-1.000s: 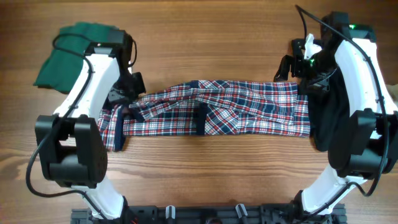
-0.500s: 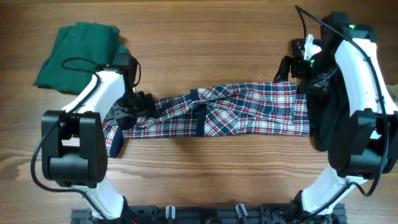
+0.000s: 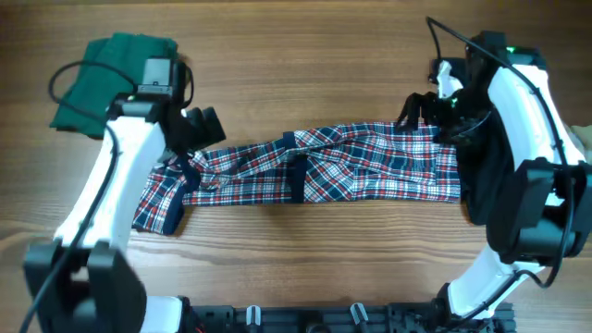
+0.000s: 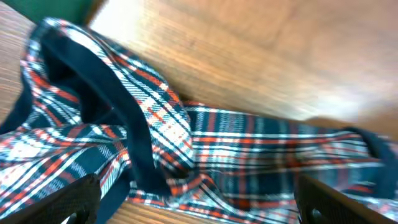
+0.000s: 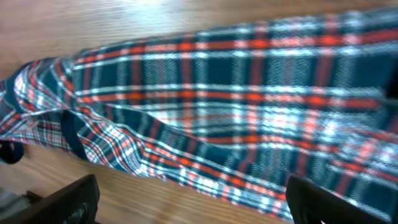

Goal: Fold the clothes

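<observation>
A long red-navy-white plaid garment [image 3: 351, 162] lies crumpled across the middle of the wooden table [image 3: 305, 55], with its navy-trimmed left end [image 3: 162, 208] spread toward the front. My left gripper [image 3: 203, 127] hovers open just above the garment's upper left edge and holds nothing. In the left wrist view the plaid garment [image 4: 249, 149] bunches into a navy-edged fold ahead of the left gripper [image 4: 199, 208]. My right gripper [image 3: 418, 109] stands open at the garment's upper right corner. In the right wrist view the plaid garment [image 5: 249, 93] lies beyond the empty right gripper [image 5: 199, 208].
A dark green garment [image 3: 102, 65] lies at the back left, partly under my left arm. A black garment [image 3: 479, 185] sits at the right end of the plaid one, under my right arm. A pale piece [image 3: 583, 139] shows at the right edge.
My left gripper opened, let go of the plaid's left part and drew back. The plaid's left end has settled toward the front. My right gripper shifted slightly left, over the plaid's corner.
</observation>
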Motion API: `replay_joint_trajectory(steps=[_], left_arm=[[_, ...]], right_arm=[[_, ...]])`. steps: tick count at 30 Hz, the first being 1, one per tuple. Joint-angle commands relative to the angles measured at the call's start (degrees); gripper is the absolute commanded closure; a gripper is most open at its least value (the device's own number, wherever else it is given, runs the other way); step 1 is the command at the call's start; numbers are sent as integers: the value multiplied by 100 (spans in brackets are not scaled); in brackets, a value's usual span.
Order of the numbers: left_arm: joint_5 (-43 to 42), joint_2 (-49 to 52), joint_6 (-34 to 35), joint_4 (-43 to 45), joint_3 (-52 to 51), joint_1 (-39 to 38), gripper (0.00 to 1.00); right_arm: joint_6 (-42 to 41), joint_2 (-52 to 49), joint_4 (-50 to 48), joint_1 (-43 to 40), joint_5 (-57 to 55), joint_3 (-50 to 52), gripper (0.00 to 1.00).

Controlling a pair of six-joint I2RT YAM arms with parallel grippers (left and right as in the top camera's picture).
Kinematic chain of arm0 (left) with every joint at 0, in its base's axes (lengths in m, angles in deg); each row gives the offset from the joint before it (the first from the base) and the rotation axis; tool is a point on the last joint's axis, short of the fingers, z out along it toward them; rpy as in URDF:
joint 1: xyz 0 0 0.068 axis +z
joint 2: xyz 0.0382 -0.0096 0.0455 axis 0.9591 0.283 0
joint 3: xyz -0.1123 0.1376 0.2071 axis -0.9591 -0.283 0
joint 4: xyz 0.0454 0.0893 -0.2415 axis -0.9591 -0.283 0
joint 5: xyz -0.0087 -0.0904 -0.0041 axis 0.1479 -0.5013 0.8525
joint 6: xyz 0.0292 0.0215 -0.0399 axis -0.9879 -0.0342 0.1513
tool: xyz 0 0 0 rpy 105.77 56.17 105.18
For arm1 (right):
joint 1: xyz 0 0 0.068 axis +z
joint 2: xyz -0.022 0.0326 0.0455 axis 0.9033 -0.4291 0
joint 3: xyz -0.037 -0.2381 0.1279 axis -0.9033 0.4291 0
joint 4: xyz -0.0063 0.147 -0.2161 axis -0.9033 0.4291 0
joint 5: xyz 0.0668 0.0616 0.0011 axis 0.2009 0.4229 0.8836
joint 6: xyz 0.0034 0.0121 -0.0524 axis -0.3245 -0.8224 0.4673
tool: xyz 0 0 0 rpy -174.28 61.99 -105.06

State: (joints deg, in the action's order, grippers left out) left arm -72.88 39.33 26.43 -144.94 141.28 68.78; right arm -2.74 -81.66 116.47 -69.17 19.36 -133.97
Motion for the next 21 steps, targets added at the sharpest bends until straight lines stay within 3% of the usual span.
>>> replay_joint_trajectory(steps=[1,8,12,14,21], left_arm=[[-26,-330,197,-7,111,0,0],[-28,-334,199,-79,111,498,0],[-26,-334,195,-157,111,693,0],[-26,-334,195,-153,111,693,0],[-24,-330,173,-155,111,693,0]], right_arm=[[166,92,-328,612,-116,225,7],[-881,92,-2079,1805,-1613,1248,18],[-990,92,-2538,1858,-1897,1375,61],[-1021,94,-2505,1856,-2288,1373,96],[-1360,581,-1429,1849,-2452,1375,96]])
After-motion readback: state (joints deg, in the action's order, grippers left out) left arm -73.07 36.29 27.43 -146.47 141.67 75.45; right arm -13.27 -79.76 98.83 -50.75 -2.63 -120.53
